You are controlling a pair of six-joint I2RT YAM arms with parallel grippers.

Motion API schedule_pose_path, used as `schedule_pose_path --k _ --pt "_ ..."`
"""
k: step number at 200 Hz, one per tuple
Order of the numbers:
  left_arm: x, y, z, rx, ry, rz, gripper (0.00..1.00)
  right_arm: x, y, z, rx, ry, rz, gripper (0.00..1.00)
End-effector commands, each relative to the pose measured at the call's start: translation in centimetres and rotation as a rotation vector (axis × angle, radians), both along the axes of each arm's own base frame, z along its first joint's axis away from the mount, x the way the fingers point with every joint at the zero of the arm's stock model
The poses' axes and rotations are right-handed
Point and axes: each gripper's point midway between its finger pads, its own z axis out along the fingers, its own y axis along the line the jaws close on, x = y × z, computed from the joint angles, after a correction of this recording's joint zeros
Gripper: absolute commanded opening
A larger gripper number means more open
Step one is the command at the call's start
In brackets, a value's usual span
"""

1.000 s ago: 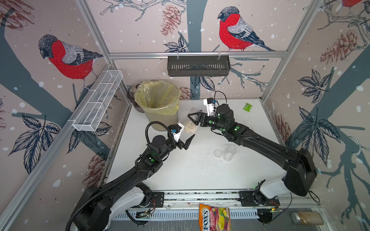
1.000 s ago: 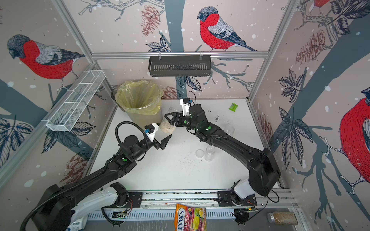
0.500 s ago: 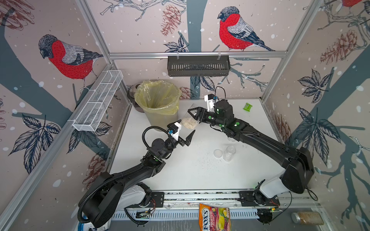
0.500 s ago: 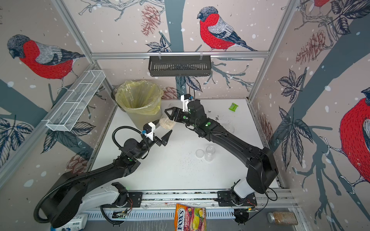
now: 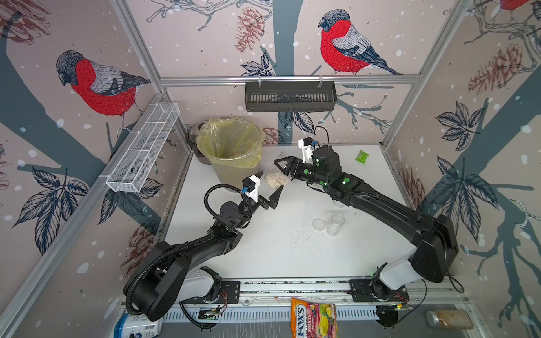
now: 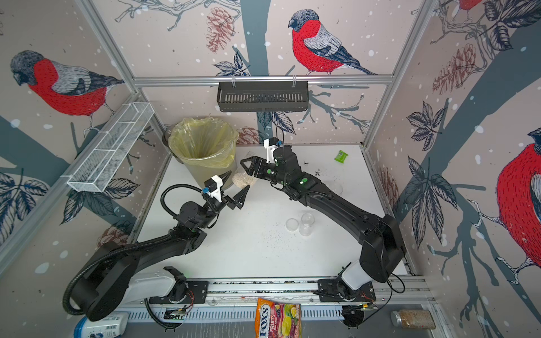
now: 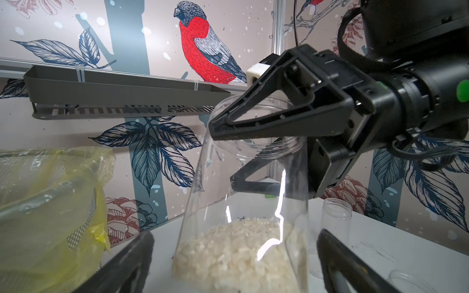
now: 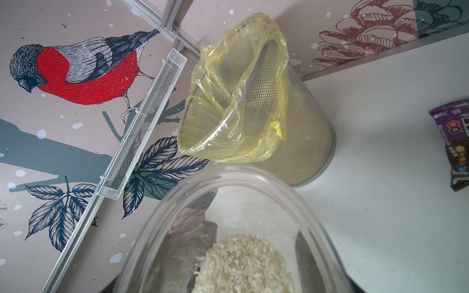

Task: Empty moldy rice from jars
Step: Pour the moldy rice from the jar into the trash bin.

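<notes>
Jar [image 7: 253, 190] with rice [image 7: 241, 253], lidless, tilted, held near mouth by right jaws, just beside bin [image 5: 234, 164]. Left jaws wide, empty, flanking jar base.

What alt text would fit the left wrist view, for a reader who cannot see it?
The right gripper holds a tilted, open clear jar by its rim, pale rice at its bottom. Nearby stand a bin with a yellow bag and a small empty jar.

Glossy clear plastic jar [image 7: 243, 208]
</notes>
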Motion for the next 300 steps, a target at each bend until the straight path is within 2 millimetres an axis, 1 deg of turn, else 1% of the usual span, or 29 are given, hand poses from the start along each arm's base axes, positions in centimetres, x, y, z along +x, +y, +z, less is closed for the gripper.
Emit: schedule_pose_path --k 1,64,90,105,121,135,156,181,205,210,230,255,275,300 --pt "-0.8 -0.3 2.3 -0.056 -0.068 -0.047 0.99 -0.1 0.3 2.1 0.060 -0.033 0.007 0.61" --pt "-0.1 -1.1 1.7 -0.045 -0.033 -0.079 0.95 -0.3 0.2 2.3 0.072 -0.035 0.008 0.61" --pt "-0.1 -1.0 1.7 -0.041 -0.034 -0.081 0.90 -0.4 0.4 2.5 0.075 -0.038 0.013 0.61" --pt "0.1 -1.1 1.6 -0.036 -0.023 -0.082 0.90 -0.5 0.4 2.8 0.079 -0.045 0.013 0.61" --pt "0.1 -0.8 1.5 -0.037 -0.022 -0.069 0.89 -0.6 0.3 3.1 0.079 -0.055 0.014 0.61" --pt "0.2 -0.5 1.6 -0.045 -0.017 -0.070 0.89 -0.7 0.4 3.1 0.079 -0.054 0.022 0.61" --pt "0.3 -0.6 1.6 -0.051 -0.008 -0.090 0.89 -0.7 0.3 3.1 0.087 -0.052 0.023 0.61" --pt "0.4 -0.9 1.6 -0.044 -0.006 -0.104 0.85 -0.8 0.3 3.1 0.086 -0.053 0.026 0.61" --pt "0.5 -1.1 1.6 -0.036 -0.003 -0.117 0.79 -0.9 0.4 3.0 0.087 -0.051 0.030 0.61" --pt "0.5 -1.2 1.6 -0.032 -0.002 -0.123 0.76 -0.9 0.4 3.0 0.086 -0.050 0.030 0.61" --pt "0.6 -1.4 1.5 -0.029 0.005 -0.130 0.73 -1.0 0.5 3.1 0.091 -0.052 0.032 0.61" --pt "0.7 -1.3 1.8 -0.034 0.009 -0.135 0.73 -0.9 0.5 3.3 0.093 -0.057 0.030 0.61" --pt "0.7 -1.3 1.6 -0.028 0.011 -0.133 0.74 -0.8 0.3 3.3 0.090 -0.062 0.022 0.61" --pt "0.7 -1.1 1.5 -0.022 0.009 -0.122 0.74 -0.8 0.7 3.4 0.077 -0.066 0.040 0.60"
